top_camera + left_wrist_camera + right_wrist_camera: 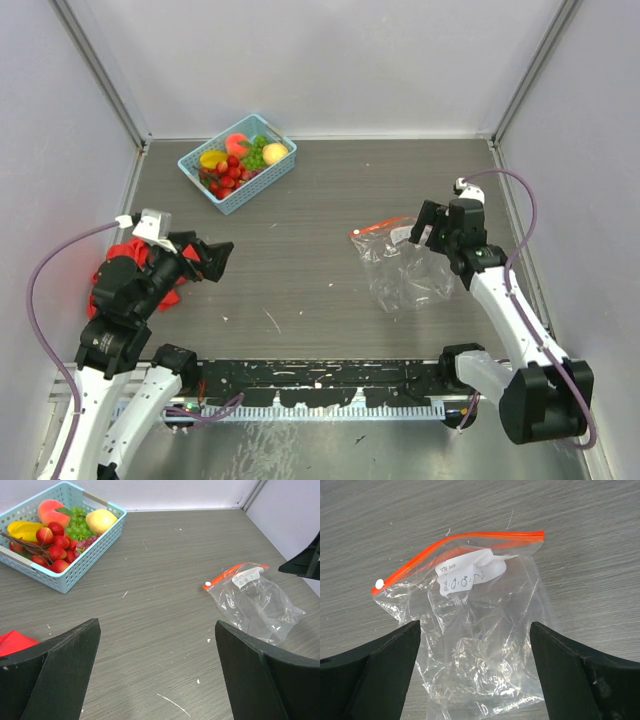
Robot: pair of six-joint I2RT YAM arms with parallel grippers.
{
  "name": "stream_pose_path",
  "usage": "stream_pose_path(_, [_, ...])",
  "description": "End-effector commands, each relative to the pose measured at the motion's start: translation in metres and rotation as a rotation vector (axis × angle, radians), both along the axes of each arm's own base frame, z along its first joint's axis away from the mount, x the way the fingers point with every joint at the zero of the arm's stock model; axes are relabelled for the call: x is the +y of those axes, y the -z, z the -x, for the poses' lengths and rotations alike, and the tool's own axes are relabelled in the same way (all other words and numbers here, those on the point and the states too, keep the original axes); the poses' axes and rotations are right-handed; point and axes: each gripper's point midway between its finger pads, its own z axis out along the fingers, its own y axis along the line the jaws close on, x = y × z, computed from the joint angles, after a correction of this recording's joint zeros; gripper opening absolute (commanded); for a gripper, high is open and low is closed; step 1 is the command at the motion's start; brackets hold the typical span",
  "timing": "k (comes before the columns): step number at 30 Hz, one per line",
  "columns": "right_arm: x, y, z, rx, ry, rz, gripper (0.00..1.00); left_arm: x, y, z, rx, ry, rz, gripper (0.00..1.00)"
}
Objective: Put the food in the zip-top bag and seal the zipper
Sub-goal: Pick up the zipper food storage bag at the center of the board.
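Right hand (430, 232), spread wide, over zip-top bag (405, 278); zipper (372, 229) end hidden from above.

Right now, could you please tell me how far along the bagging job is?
Nothing looks done yet: the food all sits in the blue basket, and the zip-top bag lies empty on the table. In hand: the right pincer hovers open over the bag near its zipper; the left pincer is open and holds nothing. Left: open the bag, move every fruit in, seal the zipper.
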Motion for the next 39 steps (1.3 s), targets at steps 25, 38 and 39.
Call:
stream_pose_path(25, [0.024,0.067,-0.084,0.153,-0.043,0.097,0.58,-0.005,-0.006,0.000,-0.022,0.026,-0.017,0.98])
stream_pose_path(38, [0.057,0.041,-0.093,0.078,-0.230,0.118,0.01,-0.014,-0.004,-0.007,0.024,0.057,-0.004,0.98])
stream_pose_path(39, [0.064,0.037,-0.094,0.067,-0.263,0.116,0.01,-0.015,-0.004,-0.007,0.033,0.065,0.000,0.98])
